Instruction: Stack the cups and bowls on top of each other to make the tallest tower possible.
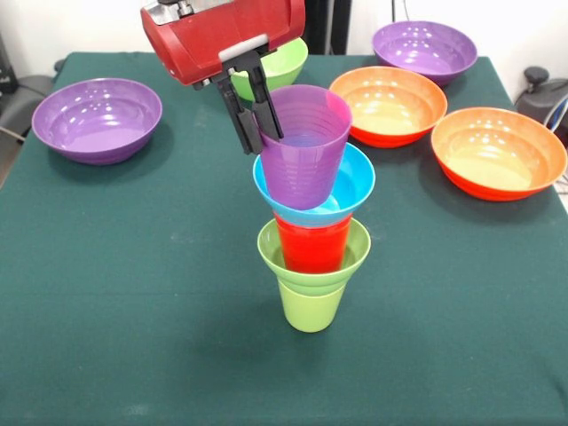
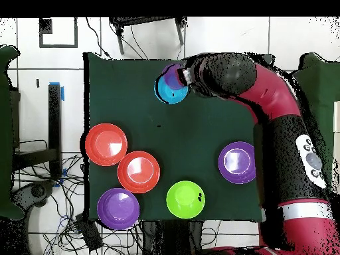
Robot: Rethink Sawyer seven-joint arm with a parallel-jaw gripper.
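Observation:
The tower stands mid-table: a lime-green cup [image 1: 311, 308] at the bottom, a small lime-green bowl [image 1: 271, 248] on it, a red cup [image 1: 312, 248] in that bowl, and a small blue bowl [image 1: 355, 182] on top. A translucent purple cup [image 1: 306, 160] sits upright in the blue bowl, leaning slightly. My gripper [image 1: 264, 140] is shut on the purple cup's left rim, one finger inside and one outside. From overhead, the purple cup [image 2: 172, 76] lies over the blue bowl [image 2: 167, 93], with the gripper [image 2: 185, 74] at its edge. The lower tower parts are hidden there.
Loose bowls ring the far side of the green table [image 1: 133, 266]: a purple bowl [image 1: 98, 118] at left, a medium lime-green bowl [image 1: 288, 62] behind the gripper, two orange bowls [image 1: 388, 105] [image 1: 499, 151] and another purple bowl [image 1: 424, 51] at right.

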